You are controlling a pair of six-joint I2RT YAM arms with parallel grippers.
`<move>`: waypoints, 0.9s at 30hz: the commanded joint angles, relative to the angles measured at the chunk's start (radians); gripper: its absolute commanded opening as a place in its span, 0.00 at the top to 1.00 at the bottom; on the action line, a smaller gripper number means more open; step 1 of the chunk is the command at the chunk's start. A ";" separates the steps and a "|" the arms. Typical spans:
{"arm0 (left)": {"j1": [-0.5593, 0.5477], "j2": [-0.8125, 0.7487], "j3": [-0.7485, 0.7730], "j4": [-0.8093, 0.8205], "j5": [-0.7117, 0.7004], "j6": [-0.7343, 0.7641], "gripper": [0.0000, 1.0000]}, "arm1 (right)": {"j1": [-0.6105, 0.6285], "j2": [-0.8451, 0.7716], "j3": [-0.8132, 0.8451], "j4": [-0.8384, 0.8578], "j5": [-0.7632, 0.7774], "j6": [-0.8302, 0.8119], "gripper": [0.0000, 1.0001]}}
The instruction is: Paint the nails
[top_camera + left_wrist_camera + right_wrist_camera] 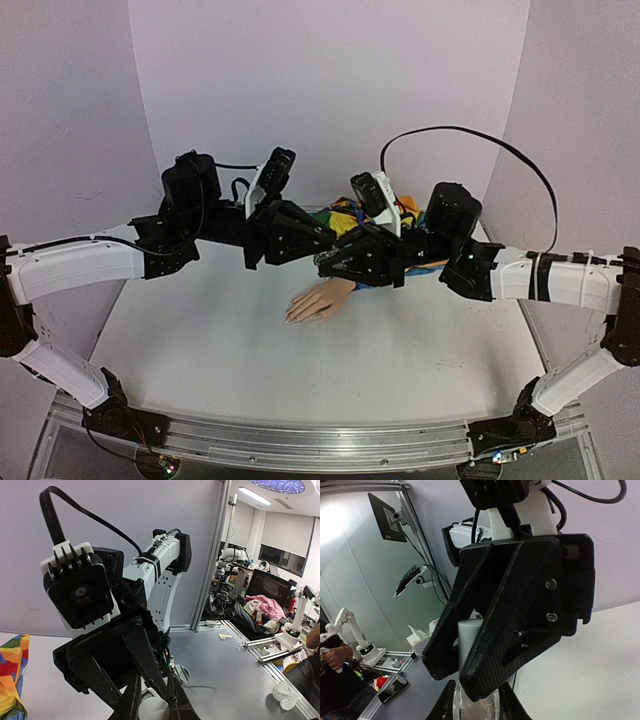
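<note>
The peach mannequin hand (322,300) lies palm down on the white table, fingers pointing near-left. Its nails (293,317) are too small to make out. Its rainbow sleeve (345,216) runs back under the arms and also shows in the left wrist view (10,675). My two grippers meet in the air just above the wrist. My right gripper (476,707) is shut on a small clear bottle (475,711). My left gripper (154,702) is shut on the bottle's white cap (469,640), which also shows in the left wrist view (153,711). In the top view the left gripper (328,243) and right gripper (325,268) hide the bottle.
The white table (300,380) is enclosed by pale walls at the back and sides. A metal rail (320,440) runs along the near edge. A black cable (470,135) loops above the right arm.
</note>
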 commanded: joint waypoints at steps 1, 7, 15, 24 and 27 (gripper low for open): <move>0.000 -0.012 -0.020 -0.132 0.135 0.054 1.00 | -0.035 -0.093 -0.003 0.347 -0.030 0.067 1.00; 0.048 -0.059 -0.039 -0.132 -0.119 -0.064 0.66 | -0.047 -0.157 -0.044 0.037 0.263 -0.212 1.00; 0.055 -0.166 -0.110 -0.152 -0.523 -0.124 0.27 | -0.045 -0.156 0.005 -0.206 0.713 -0.435 1.00; 0.040 -0.088 -0.021 -0.149 -0.668 -0.301 0.27 | 0.100 -0.049 0.024 -0.118 1.245 -0.546 1.00; 0.031 -0.065 -0.012 -0.141 -0.721 -0.334 0.26 | 0.149 -0.006 0.045 -0.098 1.361 -0.576 1.00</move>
